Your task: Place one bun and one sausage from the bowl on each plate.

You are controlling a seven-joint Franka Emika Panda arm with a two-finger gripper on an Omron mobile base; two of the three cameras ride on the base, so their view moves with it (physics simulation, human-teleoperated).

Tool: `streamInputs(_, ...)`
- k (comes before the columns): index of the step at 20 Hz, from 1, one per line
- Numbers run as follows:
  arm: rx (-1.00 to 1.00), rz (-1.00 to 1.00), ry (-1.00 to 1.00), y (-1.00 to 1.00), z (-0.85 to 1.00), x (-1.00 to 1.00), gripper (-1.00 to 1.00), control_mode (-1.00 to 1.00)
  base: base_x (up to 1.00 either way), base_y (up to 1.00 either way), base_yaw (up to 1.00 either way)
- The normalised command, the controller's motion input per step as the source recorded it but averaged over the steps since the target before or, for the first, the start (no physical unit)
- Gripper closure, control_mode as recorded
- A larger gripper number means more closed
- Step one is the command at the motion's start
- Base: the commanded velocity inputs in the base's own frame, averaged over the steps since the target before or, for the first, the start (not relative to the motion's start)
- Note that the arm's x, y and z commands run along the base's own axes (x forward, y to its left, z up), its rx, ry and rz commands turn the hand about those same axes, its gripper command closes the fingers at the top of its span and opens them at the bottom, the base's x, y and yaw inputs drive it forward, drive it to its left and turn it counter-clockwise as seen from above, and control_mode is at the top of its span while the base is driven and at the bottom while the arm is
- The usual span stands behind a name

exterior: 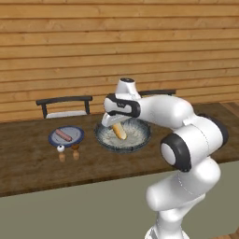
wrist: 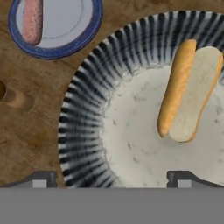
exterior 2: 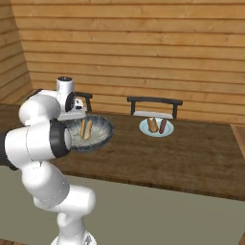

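Observation:
The wide bowl (exterior: 138,141) with a dark striped rim (wrist: 81,118) sits mid-table, with one split bun (wrist: 188,94) lying in it. My gripper (wrist: 111,179) hovers over the bowl's left part, open, with nothing between its fingertips (wrist: 39,179); the bun lies off to one side of them. In the left base view the gripper (exterior: 113,124) hangs just above the bun (exterior: 120,132). A small blue plate (exterior: 77,138) left of the bowl carries a sausage (exterior: 63,135). A second plate (exterior 2: 156,132) to the right holds a bun (exterior 2: 152,125) and a sausage (exterior 2: 162,126).
Two small shakers (exterior: 61,151) (exterior: 75,150) stand in front of the left plate, near the bowl. Dark chairs (exterior: 65,105) (exterior 2: 154,106) stand behind the table against a wooden wall. The table's front edge runs close below the bowl.

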Motion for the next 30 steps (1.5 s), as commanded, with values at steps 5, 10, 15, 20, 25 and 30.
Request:
streamInputs(5,-0.13,0.00,0.07,-0.22,0.05,0.35,-1.00,-1.00,0.00,0.00,0.00)
streamInputs(10,-0.04,-0.03,0.07,-0.59,-0.02,0.49,-1.00,-1.00,0.00,0.00,0.00)
streamInputs(15,-0.01,-0.09,0.09,-0.01,-0.30,0.56,-1.00,-1.00,0.00,0.00,0.00)
streamInputs(20,-0.01,-0.16,0.02,0.24,-0.29,0.40,-1.00,-1.00,0.00,0.00,0.00)
streamInputs(25,0.00,-0.19,0.03,0.00,-0.40,0.03,-1.00,-1.00,0.00,0.00,0.00)
streamInputs(30,0.00,-0.15,0.03,0.00,-0.46,0.04,-1.00,-1.00,0.00,0.00,0.00)
